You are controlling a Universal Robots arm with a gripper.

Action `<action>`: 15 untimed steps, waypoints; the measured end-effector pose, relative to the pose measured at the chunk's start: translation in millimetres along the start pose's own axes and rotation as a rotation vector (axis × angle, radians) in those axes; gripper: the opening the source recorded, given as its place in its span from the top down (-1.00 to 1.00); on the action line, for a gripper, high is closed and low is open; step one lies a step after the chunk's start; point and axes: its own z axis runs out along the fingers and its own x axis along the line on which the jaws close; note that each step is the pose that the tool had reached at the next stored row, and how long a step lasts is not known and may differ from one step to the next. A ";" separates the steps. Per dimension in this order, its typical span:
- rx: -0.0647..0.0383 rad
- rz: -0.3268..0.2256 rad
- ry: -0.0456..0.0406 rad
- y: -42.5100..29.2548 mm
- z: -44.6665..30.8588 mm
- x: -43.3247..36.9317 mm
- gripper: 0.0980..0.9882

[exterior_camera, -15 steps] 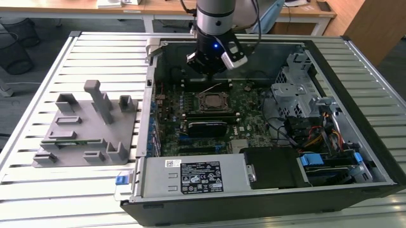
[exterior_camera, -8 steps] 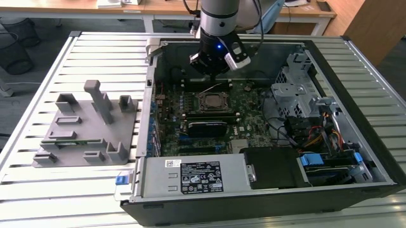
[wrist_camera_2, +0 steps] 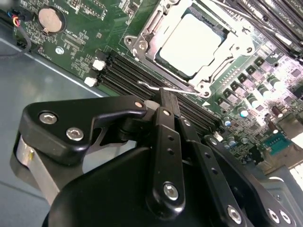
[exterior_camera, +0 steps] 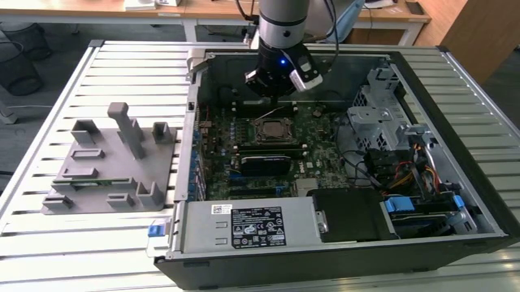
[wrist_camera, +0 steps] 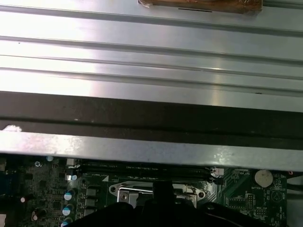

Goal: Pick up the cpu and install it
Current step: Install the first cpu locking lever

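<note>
The cpu (wrist_camera_2: 191,42), a flat square chip with a silvery top, lies inside the metal socket frame (wrist_camera_2: 142,45) on the green motherboard (exterior_camera: 317,143). In the exterior view the cpu (exterior_camera: 272,129) shows in the middle of the open computer case. My gripper (wrist_camera_2: 164,94) hangs just beside the socket with its black fingers (wrist_camera_2: 166,111) closed together and nothing between them. Its tip is at the hooked end of the socket's wire lever (wrist_camera_2: 147,86). From outside, the gripper (exterior_camera: 272,94) is seen low in the case, just behind the socket.
A grey holder (exterior_camera: 114,164) with a green memory strip (exterior_camera: 89,181) stands on the slatted table at the exterior view's left. Memory slots (wrist_camera_2: 128,78) run beside the socket. Drive cages (exterior_camera: 382,103) and cables (exterior_camera: 398,173) crowd the case's right side, and the power supply (exterior_camera: 252,228) sits in front.
</note>
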 end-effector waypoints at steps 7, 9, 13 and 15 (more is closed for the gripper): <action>0.002 0.000 0.0002 0.7 4.3 -3.6 0.98; 0.002 0.000 0.0003 0.9 5.3 -4.8 0.98; 0.003 0.000 0.0003 1.4 7.5 -6.3 0.98; 0.003 0.000 0.0003 1.7 9.0 -7.6 0.98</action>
